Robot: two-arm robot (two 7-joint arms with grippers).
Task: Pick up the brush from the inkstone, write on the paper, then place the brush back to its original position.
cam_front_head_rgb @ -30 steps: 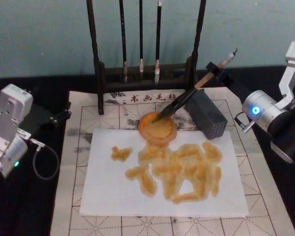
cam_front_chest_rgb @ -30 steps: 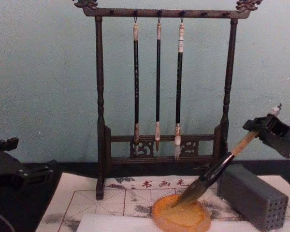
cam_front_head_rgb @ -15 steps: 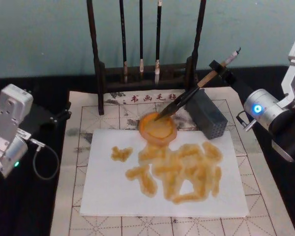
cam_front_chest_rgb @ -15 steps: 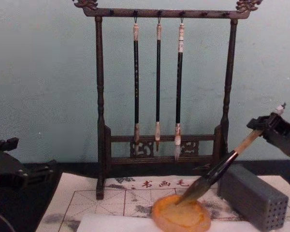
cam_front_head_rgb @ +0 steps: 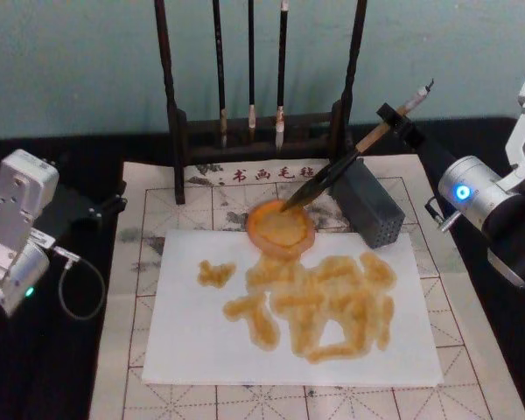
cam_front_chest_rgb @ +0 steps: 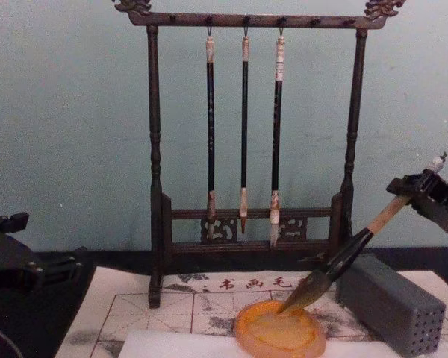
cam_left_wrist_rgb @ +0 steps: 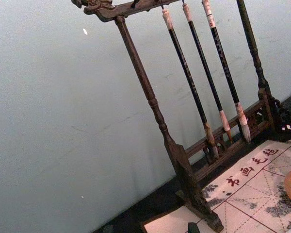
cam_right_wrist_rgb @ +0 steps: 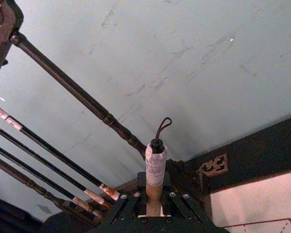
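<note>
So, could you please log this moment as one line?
phase: brush pick-up | right pincer: shut on brush, upper handle | brush: tilted, tip on inkstone | paper: amber strokes written | left pincer: parked left

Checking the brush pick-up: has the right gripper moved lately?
Yes. The right gripper, holding the brush, has shifted rightward and up, away from the stand's right post.

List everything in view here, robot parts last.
Mat: one, pale gridded, centre.
Paper: one, white, on mat.
Strokes: several, amber, on paper.
Inkstone: one, orange-amber, at paper's far edge.
Brush: one, tan and dark, tilted, tip in inkstone.
Block: one, grey, holed, right of inkstone.
Rack: one, dark wood, behind mat.
Thin brushes: three, black-handled, hanging on rack.
Right hand: one, black, shut on brush's upper handle.
Left hand: one, black, parked left of mat.
</note>
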